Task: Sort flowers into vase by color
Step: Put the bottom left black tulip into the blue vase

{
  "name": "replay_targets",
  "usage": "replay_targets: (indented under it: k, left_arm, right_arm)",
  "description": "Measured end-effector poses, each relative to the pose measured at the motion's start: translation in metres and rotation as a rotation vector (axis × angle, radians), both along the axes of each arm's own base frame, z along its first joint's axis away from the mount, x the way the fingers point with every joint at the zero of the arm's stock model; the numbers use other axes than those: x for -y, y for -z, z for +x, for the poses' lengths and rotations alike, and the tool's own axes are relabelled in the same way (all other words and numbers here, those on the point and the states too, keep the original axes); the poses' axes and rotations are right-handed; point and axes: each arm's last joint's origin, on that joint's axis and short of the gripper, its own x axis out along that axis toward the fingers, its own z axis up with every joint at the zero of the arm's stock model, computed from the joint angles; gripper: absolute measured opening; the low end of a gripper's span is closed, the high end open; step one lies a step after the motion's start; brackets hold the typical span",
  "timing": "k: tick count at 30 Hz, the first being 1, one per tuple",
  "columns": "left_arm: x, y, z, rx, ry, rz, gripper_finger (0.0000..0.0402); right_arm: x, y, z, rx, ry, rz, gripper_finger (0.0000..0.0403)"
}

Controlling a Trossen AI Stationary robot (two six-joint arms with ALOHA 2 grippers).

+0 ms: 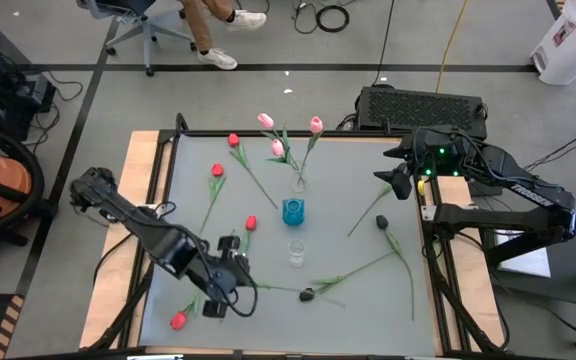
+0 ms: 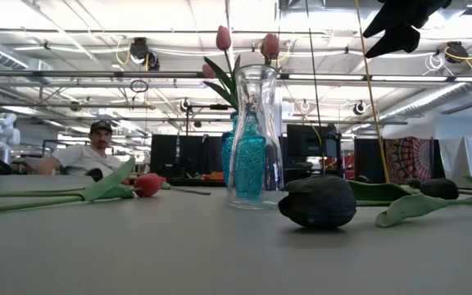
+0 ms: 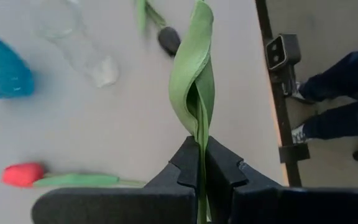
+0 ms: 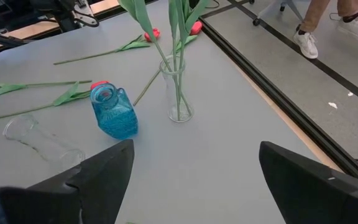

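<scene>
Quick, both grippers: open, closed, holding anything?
Left gripper: closed on a tulip stem.
Right gripper: open, empty, above the table's far right corner.

floor: grey concrete (image 1: pixel 88 120) w/ black tape lines | office chair (image 1: pixel 143 25) | ceiling: strip lights (image 2: pixel 72 16)

light: bright, even overhead | shadows: soft | blur: left wrist view background
</scene>
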Motion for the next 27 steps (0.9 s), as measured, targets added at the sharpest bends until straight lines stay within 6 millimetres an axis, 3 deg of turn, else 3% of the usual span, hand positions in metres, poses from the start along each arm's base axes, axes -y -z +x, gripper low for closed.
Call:
replay_targets:
  k: [17, 27]
  left_arm:
    - [-0.068, -0.08, -0.01, 0.035, -0.136, -0.008, 0.0012]
    - [-0.096, -0.102, -0.009, 0.085, -0.189, -0.009, 0.0012]
  right_arm:
    - [0.0, 0.0, 0.0, 0.001, 0.0, 0.0, 0.0338]
    - [0.0, 0.0, 0.0, 0.001, -0.001, 0.001, 0.0338]
